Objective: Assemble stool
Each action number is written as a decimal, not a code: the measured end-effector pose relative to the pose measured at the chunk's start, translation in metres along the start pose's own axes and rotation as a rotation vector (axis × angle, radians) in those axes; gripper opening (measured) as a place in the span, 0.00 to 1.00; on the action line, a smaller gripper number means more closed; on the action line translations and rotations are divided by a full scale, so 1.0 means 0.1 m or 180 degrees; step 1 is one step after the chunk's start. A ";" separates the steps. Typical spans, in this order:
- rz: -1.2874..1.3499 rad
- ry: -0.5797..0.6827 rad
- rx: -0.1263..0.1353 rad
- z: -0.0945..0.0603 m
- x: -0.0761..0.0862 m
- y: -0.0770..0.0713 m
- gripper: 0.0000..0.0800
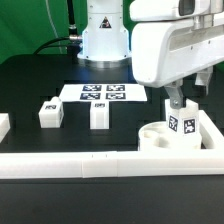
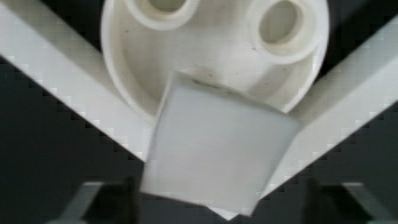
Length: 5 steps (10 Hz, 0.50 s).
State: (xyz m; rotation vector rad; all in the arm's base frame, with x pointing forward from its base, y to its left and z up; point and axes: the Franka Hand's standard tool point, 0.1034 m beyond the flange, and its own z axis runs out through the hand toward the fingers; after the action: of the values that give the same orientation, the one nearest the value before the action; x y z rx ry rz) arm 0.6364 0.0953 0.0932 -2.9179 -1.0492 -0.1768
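Black table (image 1: 30,98), green backdrop (image 1: 25,30) behind, white rails round the work area.

Gripper (image 1: 178,103) hangs directly over the standing leg (image 1: 186,126). The leg's long axis is about vertical and in line with the wrist, so the next move is to open wider and turn about the leg at the same height.

In the wrist view the fingers (image 2: 102,200) flank the leg's upper end, with dark gaps between pad and leg, wider on one side. I read that as jaws parted and the leg released, not clamped. The gripper touches nothing else that I can see.

The leg stands on the seat (image 1: 158,138), at the rim toward the exterior view's right. Two empty sockets (image 2: 285,25) show on the rest of the disc. The joint is hidden behind the leg, so I can't tell whether it is fully home in its socket.

The seat sits in the corner where the front rail (image 1: 80,165) meets the side rail (image 1: 212,128), and looks to be touching both.

Further out are two loose legs, both well apart from the seat. One is the middle leg (image 1: 98,114); the other is the far leg (image 1: 48,113), toward the exterior view's left. The marker board (image 1: 105,92) lies behind them.

Judgement: one leg placed, two to go. If it isn't seated, the risk is that it tips when the fingers lift clear.
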 end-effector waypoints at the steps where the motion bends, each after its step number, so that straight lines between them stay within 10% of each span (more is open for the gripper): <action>1: 0.0171 -0.0001 0.0001 0.00 0.00 0.00 0.75; 5: 0.0670 -0.0002 -0.0009 0.09 -0.03 0.03 0.81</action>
State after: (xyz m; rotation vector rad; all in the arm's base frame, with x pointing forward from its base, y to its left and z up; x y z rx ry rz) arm 0.6367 0.0913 0.0840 -3.0037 -0.7343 -0.1700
